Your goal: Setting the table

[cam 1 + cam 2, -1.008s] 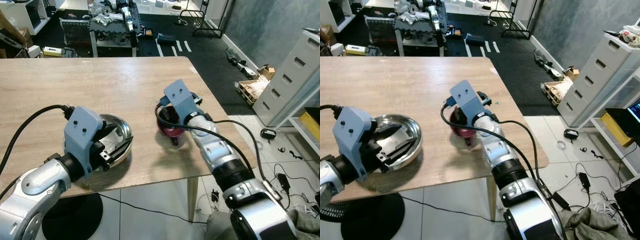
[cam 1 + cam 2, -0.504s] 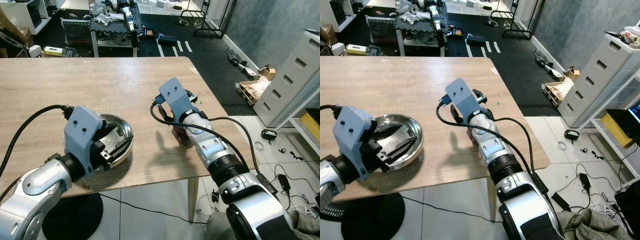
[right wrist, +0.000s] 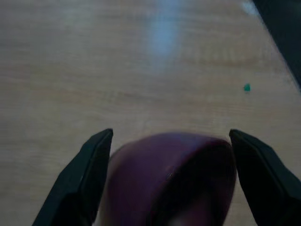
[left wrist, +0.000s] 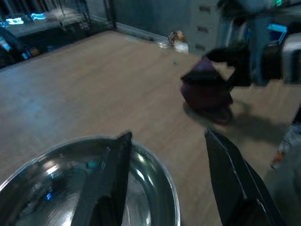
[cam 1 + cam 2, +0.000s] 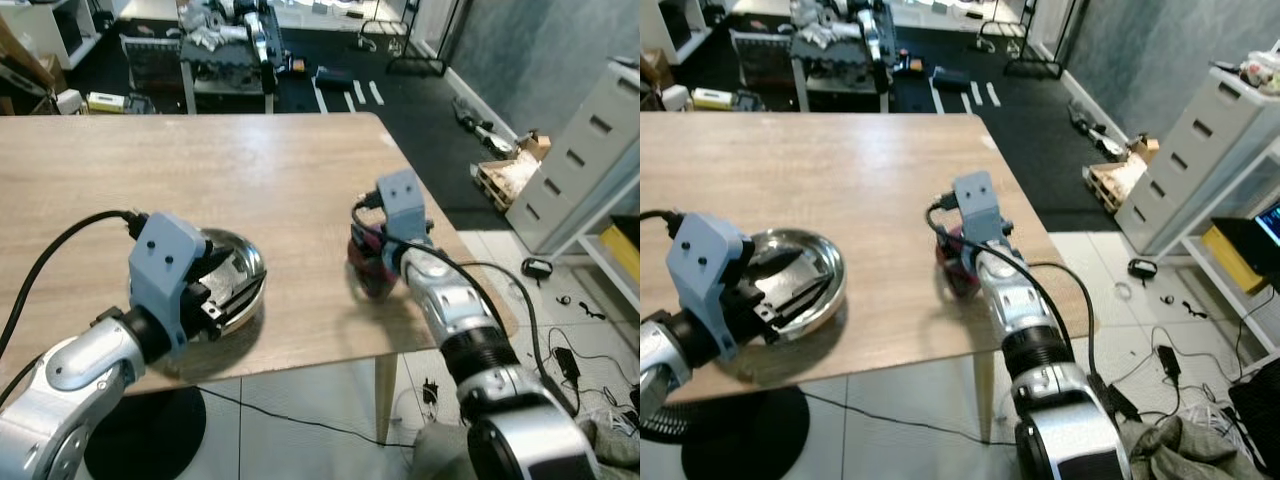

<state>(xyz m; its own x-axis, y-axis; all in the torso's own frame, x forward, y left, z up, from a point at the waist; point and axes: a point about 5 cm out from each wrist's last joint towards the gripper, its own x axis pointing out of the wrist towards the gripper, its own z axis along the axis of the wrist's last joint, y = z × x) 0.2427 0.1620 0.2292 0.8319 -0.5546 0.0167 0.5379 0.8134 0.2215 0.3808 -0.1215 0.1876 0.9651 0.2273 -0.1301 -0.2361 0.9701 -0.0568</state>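
A maroon bowl [image 5: 366, 264] hangs tilted just above the wooden table [image 5: 200, 170], near its front right corner. My right gripper [image 5: 374, 252] is shut on it, one finger [image 3: 96, 174] on each side of the bowl [image 3: 174, 179]. A shiny steel bowl [image 5: 236, 272] sits on the table at the front left. My left gripper [image 4: 167, 135] is open across its near rim [image 4: 164, 188], one finger [image 4: 110, 179] over the inside and the other outside. In the left wrist view the maroon bowl [image 4: 206, 87] casts a shadow on the wood below it.
The table's right and front edges lie close to the maroon bowl. A cluttered workbench [image 5: 225, 45] stands beyond the far edge. White drawers [image 5: 590, 150] stand at the right, with cables [image 5: 570, 350] on the tiled floor.
My right gripper has carried the maroon bowl to the right, toward the table's right edge, and its wrist has turned. The left arm and the steel bowl have stayed put.
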